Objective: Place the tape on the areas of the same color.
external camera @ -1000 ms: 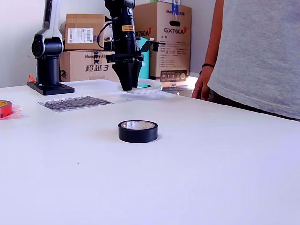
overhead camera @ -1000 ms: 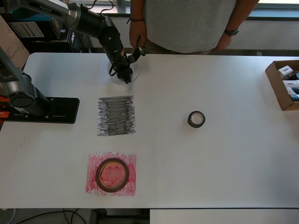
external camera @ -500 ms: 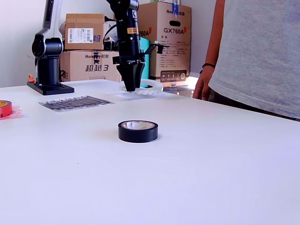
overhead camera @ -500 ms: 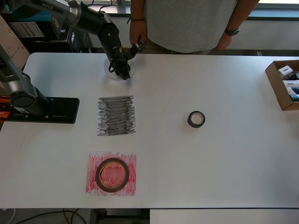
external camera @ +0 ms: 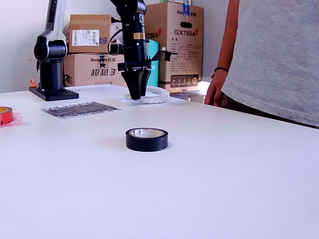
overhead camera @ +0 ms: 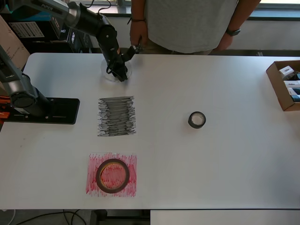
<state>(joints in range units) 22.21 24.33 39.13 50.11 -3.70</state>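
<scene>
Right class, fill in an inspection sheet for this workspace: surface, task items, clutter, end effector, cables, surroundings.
Surface: white table, two scribbled patches on it.
Task items: red tape roll lies on the red patch; black patch is bare; black tape roll sits apart on plain table; white tape ring lies at the far edge.
Clutter: cardboard box with small packs at the overhead view's right edge.
End effector: end effector points down at the white ring and grips its edge.
Cables: black cable on the arm's wrist.
Surroundings: person behind the table; stacked cartons.
</scene>
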